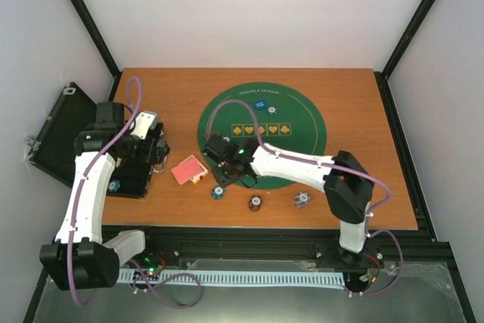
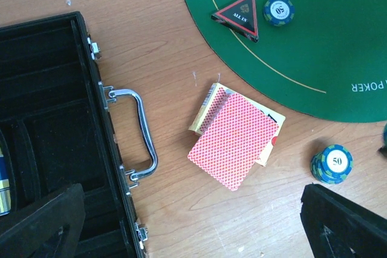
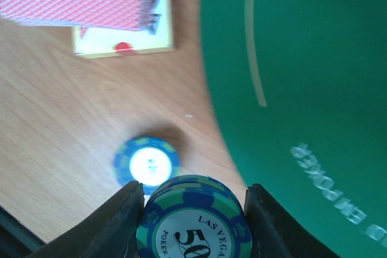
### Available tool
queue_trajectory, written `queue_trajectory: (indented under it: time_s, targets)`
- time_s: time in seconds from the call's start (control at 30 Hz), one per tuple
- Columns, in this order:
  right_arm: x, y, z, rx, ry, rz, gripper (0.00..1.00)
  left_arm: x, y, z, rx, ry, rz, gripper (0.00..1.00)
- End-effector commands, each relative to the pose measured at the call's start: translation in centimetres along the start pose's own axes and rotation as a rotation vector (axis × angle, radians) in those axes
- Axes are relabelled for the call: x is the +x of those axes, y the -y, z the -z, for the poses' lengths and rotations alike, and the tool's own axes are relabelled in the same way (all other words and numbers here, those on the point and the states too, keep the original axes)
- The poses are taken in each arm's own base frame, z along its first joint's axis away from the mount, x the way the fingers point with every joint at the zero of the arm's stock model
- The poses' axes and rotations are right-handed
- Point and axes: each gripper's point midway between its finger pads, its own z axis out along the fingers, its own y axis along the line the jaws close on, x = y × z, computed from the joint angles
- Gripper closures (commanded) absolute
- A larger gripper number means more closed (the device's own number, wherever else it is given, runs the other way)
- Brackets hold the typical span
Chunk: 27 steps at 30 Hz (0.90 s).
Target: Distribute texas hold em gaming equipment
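The right gripper (image 3: pixel 195 194) has its fingers clamped on a 50-chip stack (image 3: pixel 193 228), held above the wood surface (image 3: pixel 60 119) just off the green mat (image 3: pixel 302 58), probably to carry it to a player's spot. A second chip stack (image 3: pixel 146 164) sits beside the mat. The left gripper (image 2: pixel 190 209), fingers wide apart, hovers off the mat by the card deck (image 2: pixel 233 140), apparently ready to deal.
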Motion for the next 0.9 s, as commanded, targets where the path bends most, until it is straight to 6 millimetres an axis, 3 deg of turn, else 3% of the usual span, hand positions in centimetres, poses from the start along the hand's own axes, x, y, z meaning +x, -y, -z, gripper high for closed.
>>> queue_trajectory:
  time_s: [0.0, 0.2, 0.33, 0.63, 0.87]
  targets:
    - [0.4, 5.8, 1.9, 0.083, 0.027, -0.091, 0.71, -1.1, 0.3, 1.5, 0.000, 0.042, -0.027, 0.00]
    - [4.1, 12.9, 1.6, 0.146, -0.005, -0.230, 0.71, -1.0, 0.3, 1.5, -0.001, 0.040, -0.030, 0.00]
    - [5.9, 15.7, 1.2, 0.168, -0.018, -0.294, 0.72, -1.1, 0.3, 1.5, -0.001, 0.041, -0.029, 0.00]
    - [7.1, 19.1, -0.6, 0.196, -0.045, -0.365, 0.72, -1.2, 0.3, 1.7, 0.002, 0.044, -0.031, 0.00]
    - [7.9, 19.8, -2.4, 0.204, -0.077, -0.388, 0.71, -1.4, 0.3, 2.0, -0.003, 0.046, -0.038, 0.00]
